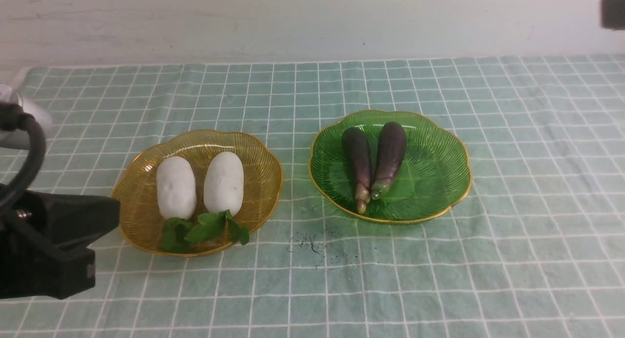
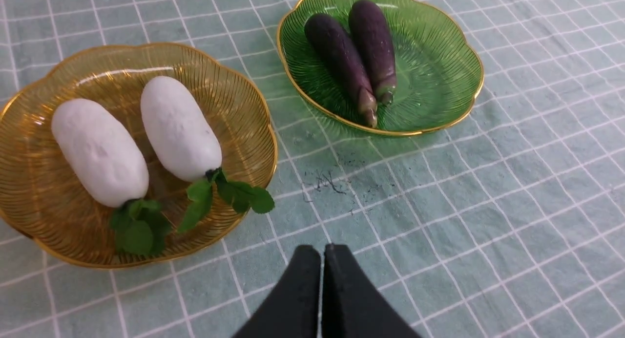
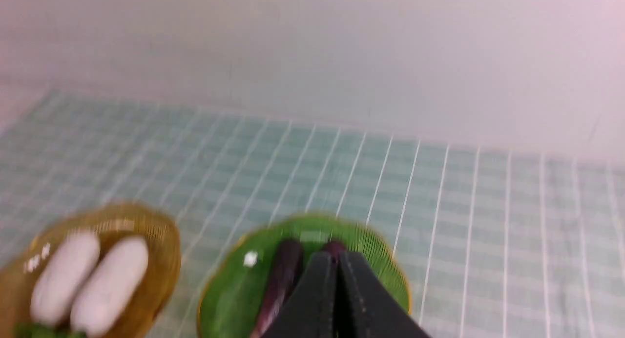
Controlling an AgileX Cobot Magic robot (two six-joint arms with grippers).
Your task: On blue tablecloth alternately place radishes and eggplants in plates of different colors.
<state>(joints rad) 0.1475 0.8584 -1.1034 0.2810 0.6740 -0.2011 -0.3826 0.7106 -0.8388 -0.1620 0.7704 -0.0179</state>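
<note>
Looking through the left wrist camera, I see the left tool (image 2: 322, 252) with its fingers pressed together and empty, over the cloth (image 1: 488, 260) on my side of the amber plate (image 1: 263, 177). The right tool (image 3: 337, 260) is also closed on nothing, held high at the right; its view is blurred. Both radishes (image 1: 176, 186) lie side by side in the amber plate, and both eggplants (image 1: 359, 164) lie touching in the green plate (image 1: 434, 167). A dark smudge (image 1: 310, 242) marks the cloth between the plates. Behind is a pale wall (image 1: 293, 20).

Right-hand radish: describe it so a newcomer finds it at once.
On the blue checked cloth, find the yellow plate. Two white radishes lie side by side in it. Yours is the radish closer to the green plate, leaves overhanging the rim.
</note>
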